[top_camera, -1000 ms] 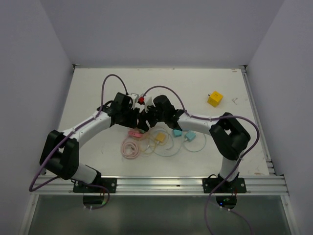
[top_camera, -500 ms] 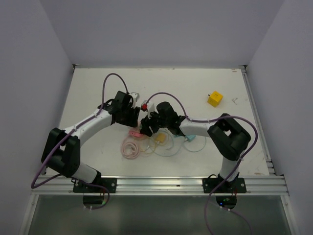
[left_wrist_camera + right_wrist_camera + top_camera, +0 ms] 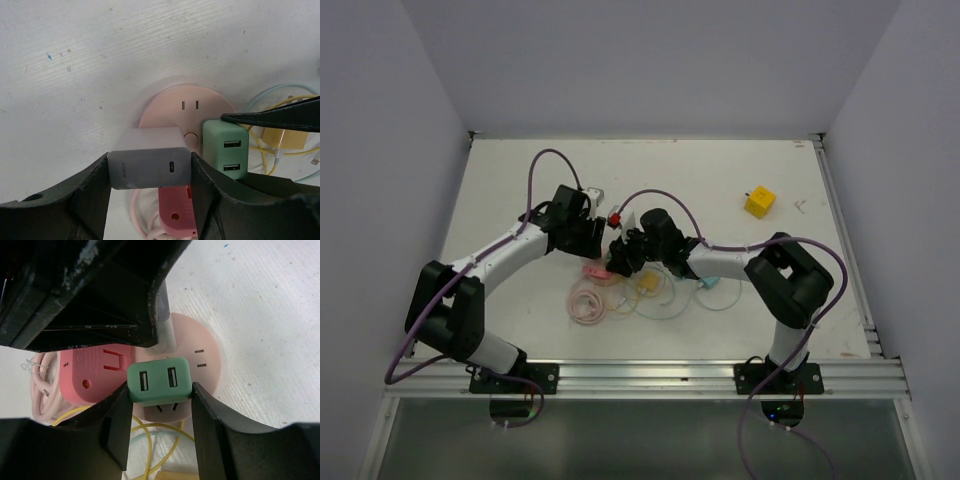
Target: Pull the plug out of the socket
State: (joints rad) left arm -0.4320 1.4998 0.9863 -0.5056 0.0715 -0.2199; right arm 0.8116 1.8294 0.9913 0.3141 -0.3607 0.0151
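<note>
One pink socket point(image 3: 170, 107) mid-table carries two plugs (grey, green). The left gripper point(image 3: 150, 172) is clamped on the grey plug point(image 3: 150, 162). The right gripper point(image 3: 161, 410) squeezes the green plug point(image 3: 159, 381). The red block point(image 3: 92, 370) sits ungripped beside them. One yellow cube point(image 3: 758, 202) lies well apart.

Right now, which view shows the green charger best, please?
The right wrist view: the green charger sits centred in the right gripper, both ports visible. The left wrist view shows it off-centre, partly covered; overhead, it is hidden.
</note>
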